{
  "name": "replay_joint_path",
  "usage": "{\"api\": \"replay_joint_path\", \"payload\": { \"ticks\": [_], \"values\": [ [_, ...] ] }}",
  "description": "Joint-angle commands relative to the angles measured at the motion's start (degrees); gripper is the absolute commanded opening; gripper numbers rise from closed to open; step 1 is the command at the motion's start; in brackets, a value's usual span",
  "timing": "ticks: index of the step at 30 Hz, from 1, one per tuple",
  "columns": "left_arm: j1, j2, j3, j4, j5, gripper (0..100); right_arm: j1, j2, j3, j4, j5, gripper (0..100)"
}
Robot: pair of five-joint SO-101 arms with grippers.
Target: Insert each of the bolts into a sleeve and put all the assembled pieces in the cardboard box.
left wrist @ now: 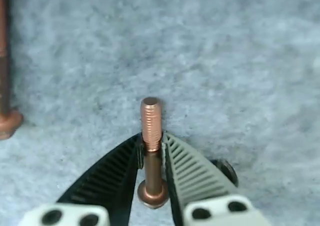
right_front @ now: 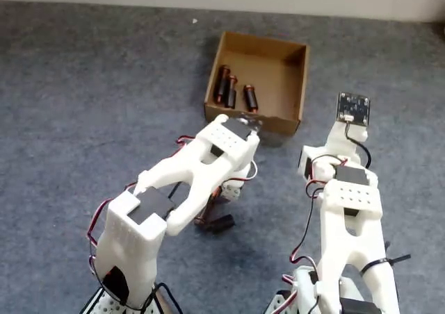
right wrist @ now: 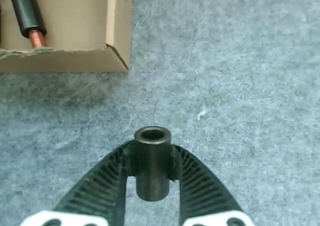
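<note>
My left gripper [left wrist: 151, 151] is shut on a copper bolt [left wrist: 151, 131], threaded end pointing away from the wrist, head [left wrist: 152, 192] between the fingers' roots. Another copper bolt [left wrist: 5, 76] lies on the carpet beside it. My right gripper [right wrist: 152, 158] is shut on a dark sleeve [right wrist: 152, 161], its open bore facing outward. The cardboard box [right_front: 300, 85] stands on the carpet beyond both arms and holds three assembled pieces [right_front: 233, 90]. One assembled piece [right wrist: 27, 16] lies inside the box's corner [right wrist: 117, 36] in the right wrist view. The left arm [right_front: 198, 168] is just short of the box's near wall.
Grey carpet [right_front: 83, 85] covers the whole floor, with free room to the left of the box. The right arm [right_front: 348, 196] stands right of the box's near corner. Red and black cables [right_front: 306, 237] hang along both arms.
</note>
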State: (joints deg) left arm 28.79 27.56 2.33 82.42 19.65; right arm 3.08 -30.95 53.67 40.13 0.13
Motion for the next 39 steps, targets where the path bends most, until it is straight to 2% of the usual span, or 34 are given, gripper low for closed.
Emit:
{"api": "replay_joint_path", "payload": {
  "ticks": [1, 6, 12, 15, 20, 25, 35, 39],
  "values": [
    [-0.66, -3.38, -1.45, 1.41, 2.81, 1, 0.75, -2.24, -0.75, -1.8, -0.09, 0.5],
    [-3.47, -13.85, 0.31, 2.37, 6.24, 1, 0.84, -2.24, -0.75, -1.8, -0.09, 0.5],
    [-17.01, -22.81, 1.54, 2.64, 14.86, 1, 0.84, -2.24, -0.75, -1.8, -0.09, 0.5],
    [-21.14, -23.6, 1.36, 5.19, 18.2, 1, 0.84, -2.24, -0.75, -1.8, -0.09, 0.5],
    [-24.4, -23.43, 1.27, 12.31, 33.14, 1, 0.75, -2.24, -0.75, -1.8, -0.09, 0.5],
    [-29.41, -23.43, 1.45, 13.45, 48.09, 1, 0.57, -2.24, -0.66, -1.8, -0.09, 0.5],
    [-31.08, -23.43, 2.77, 13.45, 49.58, 2, 0.57, -2.24, -0.66, -1.8, -0.09, 0.5],
    [-30.99, -23.43, 3.74, 13.54, 49.58, 17, 0.57, -2.24, -0.57, -1.8, -0.09, 0.5]
  ]
}}
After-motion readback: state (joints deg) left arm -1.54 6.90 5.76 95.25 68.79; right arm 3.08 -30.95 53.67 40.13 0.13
